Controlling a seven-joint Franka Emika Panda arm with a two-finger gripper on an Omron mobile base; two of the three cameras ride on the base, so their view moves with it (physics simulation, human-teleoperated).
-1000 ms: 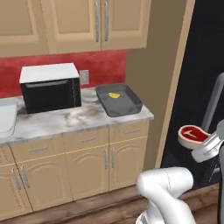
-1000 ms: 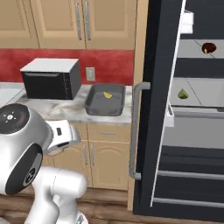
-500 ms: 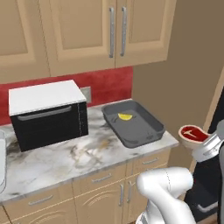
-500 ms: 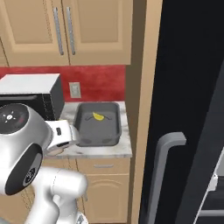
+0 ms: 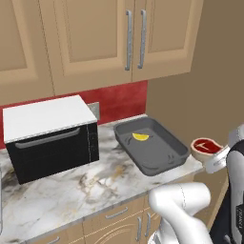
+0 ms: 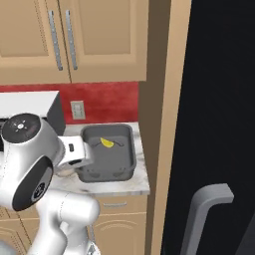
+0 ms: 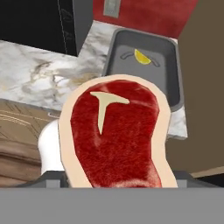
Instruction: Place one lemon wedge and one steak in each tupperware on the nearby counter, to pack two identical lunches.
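Because the load is wide: the gripper (image 7: 114,186) jaws stand far apart, clamped on the steak (image 7: 116,135).
Steak position: off the counter (image 5: 71,195) edge, beside the tupperware (image 5: 157,155).
Tupperware content: one lemon wedge (image 5: 140,137), so steak completes it.

End effector (image 5: 213,153) at far right, level-ish, jaws wide, clamped on steak (image 7: 114,133).

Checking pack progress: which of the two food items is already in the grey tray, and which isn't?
The yellow lemon wedge lies inside the grey tray, toward its back end. The red steak is not in it: it sits in the gripper, off the counter's right end.
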